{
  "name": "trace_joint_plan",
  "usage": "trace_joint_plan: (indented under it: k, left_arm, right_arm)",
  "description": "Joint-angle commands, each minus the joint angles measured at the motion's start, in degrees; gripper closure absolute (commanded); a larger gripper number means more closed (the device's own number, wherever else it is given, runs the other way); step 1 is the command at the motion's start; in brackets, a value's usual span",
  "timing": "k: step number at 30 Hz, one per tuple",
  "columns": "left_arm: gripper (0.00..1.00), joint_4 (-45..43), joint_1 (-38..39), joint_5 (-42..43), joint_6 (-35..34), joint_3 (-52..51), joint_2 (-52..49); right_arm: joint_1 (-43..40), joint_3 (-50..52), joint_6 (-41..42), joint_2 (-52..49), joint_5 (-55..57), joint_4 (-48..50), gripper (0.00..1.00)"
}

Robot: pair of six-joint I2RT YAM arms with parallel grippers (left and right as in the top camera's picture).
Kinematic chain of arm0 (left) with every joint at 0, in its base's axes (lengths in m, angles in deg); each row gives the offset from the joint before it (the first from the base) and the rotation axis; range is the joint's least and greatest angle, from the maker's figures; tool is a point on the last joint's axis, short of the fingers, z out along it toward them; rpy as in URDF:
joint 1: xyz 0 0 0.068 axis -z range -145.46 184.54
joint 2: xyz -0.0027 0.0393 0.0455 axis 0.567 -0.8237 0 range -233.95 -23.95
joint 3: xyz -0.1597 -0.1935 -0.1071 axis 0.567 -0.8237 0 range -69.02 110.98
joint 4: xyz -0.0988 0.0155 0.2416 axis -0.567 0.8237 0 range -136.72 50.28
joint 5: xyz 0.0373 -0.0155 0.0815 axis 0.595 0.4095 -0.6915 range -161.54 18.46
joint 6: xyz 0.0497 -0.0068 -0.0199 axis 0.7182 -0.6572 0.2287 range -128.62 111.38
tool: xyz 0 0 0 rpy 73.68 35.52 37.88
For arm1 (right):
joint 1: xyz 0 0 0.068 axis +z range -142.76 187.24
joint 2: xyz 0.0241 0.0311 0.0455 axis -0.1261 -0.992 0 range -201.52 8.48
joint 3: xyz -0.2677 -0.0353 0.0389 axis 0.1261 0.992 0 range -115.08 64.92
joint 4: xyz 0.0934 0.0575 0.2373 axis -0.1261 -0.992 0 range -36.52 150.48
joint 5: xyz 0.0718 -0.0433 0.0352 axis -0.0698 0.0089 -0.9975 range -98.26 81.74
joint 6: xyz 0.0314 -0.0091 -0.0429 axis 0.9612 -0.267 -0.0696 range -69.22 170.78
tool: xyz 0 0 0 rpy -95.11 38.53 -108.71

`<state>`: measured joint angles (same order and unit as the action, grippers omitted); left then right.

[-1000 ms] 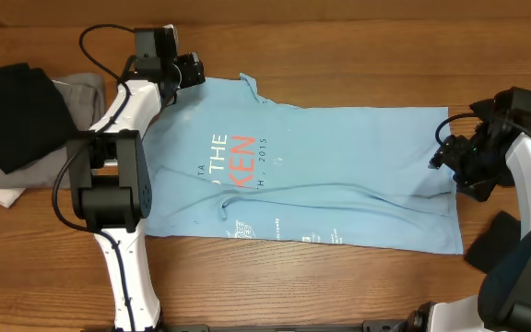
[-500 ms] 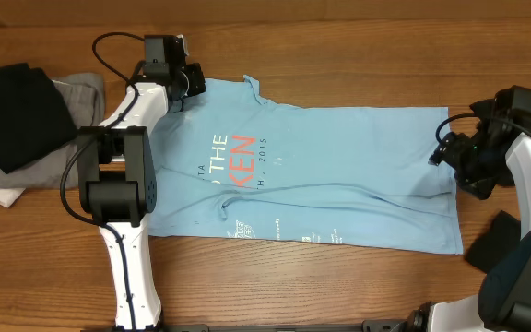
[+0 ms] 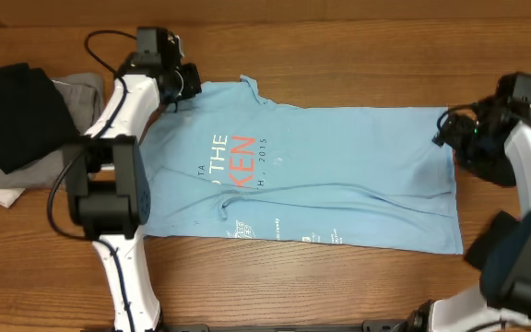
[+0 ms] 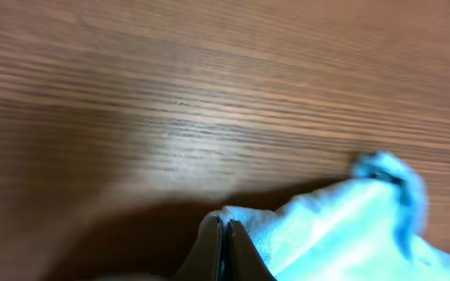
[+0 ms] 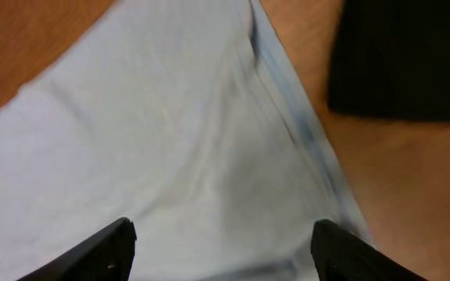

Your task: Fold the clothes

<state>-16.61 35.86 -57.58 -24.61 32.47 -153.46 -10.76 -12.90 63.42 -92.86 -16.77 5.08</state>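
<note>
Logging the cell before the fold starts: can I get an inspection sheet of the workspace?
Surface: wooden table, no stains seen.
Job's things: blue T-shirt spread flat, lettering up; pile of black, grey and white clothes beside the left arm.
Clutter: black cloth beside the right arm.
Grippers: left gripper, jaws shut on the T-shirt's corner; right gripper, jaws open over its hem.
Cables: black cable loops beside the left arm.
Surroundings: nothing seen.

The table (image 4: pixel 170 94) is shown to be of smooth wood, faintly sheened, with fine straight grain. The T-shirt (image 3: pixel 339 175) is made of soft matt cloth, lightly creased, and the black garment (image 3: pixel 17 111) is likewise of matt cloth.
</note>
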Motion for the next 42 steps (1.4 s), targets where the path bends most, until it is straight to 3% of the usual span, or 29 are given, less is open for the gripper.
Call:
trace_joint_plan:
  k: [1,5,9,22,25,31,36,42]
  left_arm:
    - [0.96,2.97,-0.57,-1.33,-0.98,-0.07,5.57]
    - [0.96,7.52,-0.57,-2.47,-1.6,-0.07,5.81]
    - [0.96,10.49,-0.57,-2.6,-1.62,-0.07,5.81]
    - [0.96,12.66,-0.55,-2.51,-2.93,-0.07,5.81]
    - [0.96,12.98,-0.55,-2.54,-2.93,-0.07,5.81]
    - [0.96,13.4,-0.55,-2.54,-2.91,-0.07,5.81]
    - [0.96,13.4,-0.55,-2.54,-2.91,-0.07,5.81]
    - [0.96,13.18,-0.66,-2.54,-2.78,-0.07,5.95]
  right_arm:
    - [-0.07,-7.82,-2.05,-7.17,-0.98,2.23,0.23]
    - [-0.02,-15.78,-1.97,-16.11,-1.05,8.0,0.19]
    - [0.04,-17.35,-1.99,-20.92,-1.09,14.45,0.19]
    - [0.17,-17.27,-1.79,-27.74,-0.59,23.43,0.29]
    - [0.55,-17.27,-1.84,-28.61,-0.57,23.74,0.39]
    - [0.92,-16.63,-1.79,-29.2,2.67,21.51,0.83]
    - [0.92,-16.63,-1.77,-29.27,4.59,19.5,0.96]
    - [0.92,-16.85,0.33,-29.05,4.57,17.94,0.96]
